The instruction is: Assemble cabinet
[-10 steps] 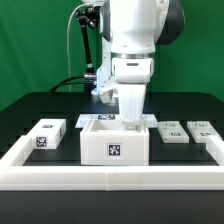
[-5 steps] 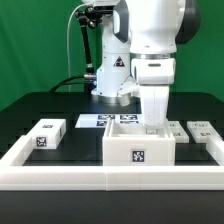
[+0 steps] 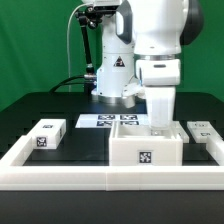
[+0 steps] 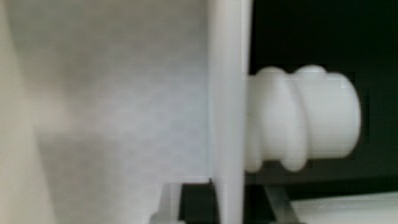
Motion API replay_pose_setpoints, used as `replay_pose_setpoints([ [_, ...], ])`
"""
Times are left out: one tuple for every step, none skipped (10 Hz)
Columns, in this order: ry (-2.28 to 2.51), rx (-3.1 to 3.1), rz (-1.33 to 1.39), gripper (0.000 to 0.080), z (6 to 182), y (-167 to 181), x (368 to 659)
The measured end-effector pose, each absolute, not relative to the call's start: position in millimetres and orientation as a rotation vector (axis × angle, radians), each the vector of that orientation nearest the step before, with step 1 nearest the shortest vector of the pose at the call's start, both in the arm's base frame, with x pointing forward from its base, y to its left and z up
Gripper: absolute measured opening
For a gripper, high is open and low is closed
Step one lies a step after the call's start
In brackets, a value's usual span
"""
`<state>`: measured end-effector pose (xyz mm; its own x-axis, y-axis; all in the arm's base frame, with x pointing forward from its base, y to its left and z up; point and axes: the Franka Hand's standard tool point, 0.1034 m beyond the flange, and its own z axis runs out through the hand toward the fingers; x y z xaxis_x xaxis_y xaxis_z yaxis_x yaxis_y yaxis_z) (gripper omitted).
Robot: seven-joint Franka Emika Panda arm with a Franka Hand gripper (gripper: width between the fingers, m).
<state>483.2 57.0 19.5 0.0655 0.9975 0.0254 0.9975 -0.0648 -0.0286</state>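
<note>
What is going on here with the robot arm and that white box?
The arm's gripper reaches down into the cabinet, the open white box, and seems to clamp one wall; the wrist view shows that wall edge-on. Over the last second the box has moved toward the exterior view's right, just behind the border rail. Small tagged blocks lie loose at either side, not yet fitted.

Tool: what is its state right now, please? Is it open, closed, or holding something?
Tool: lowered into the cabinet and apparently closed on one of its walls; the contact itself is hidden.
</note>
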Motion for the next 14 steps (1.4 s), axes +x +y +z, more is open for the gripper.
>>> replay_pose_setpoints([
  [-2.134,-2.25,-0.006,0.0037,19.7,66.4,489.9],
  [-2.136,-2.25,-0.02,0.0037,19.7,74.9,496.0],
  [-2.139,-2.248,-0.033,0.0037,19.7,86.0,500.8],
  [-2.148,-2.24,-0.045,0.0037,19.7,97.9,505.4],
  [-2.149,-2.24,-0.058,0.0037,19.7,108.0,510.3],
  [-2.161,-2.231,-0.069,0.0037,20.1,116.0,515.0],
  [-2.162,-2.232,-0.067,0.0037,19.9,116.9,516.0],
  [-2.153,-2.24,-0.066,0.0037,19.9,117.2,515.8],
  [-2.143,-2.25,-0.065,0.0037,19.9,117.0,515.7],
  [-2.142,-2.251,-0.065,0.0037,19.9,116.6,515.8],
  [-2.142,-2.251,-0.065,0.0037,19.9,116.6,515.8],
  [-2.141,-2.252,-0.064,0.0037,19.8,116.4,515.7],
  [-2.141,-2.252,-0.064,0.0228,19.7,116.2,515.7],
  [-2.14,-2.252,-0.064,0.0411,19.7,116.0,515.7],
])
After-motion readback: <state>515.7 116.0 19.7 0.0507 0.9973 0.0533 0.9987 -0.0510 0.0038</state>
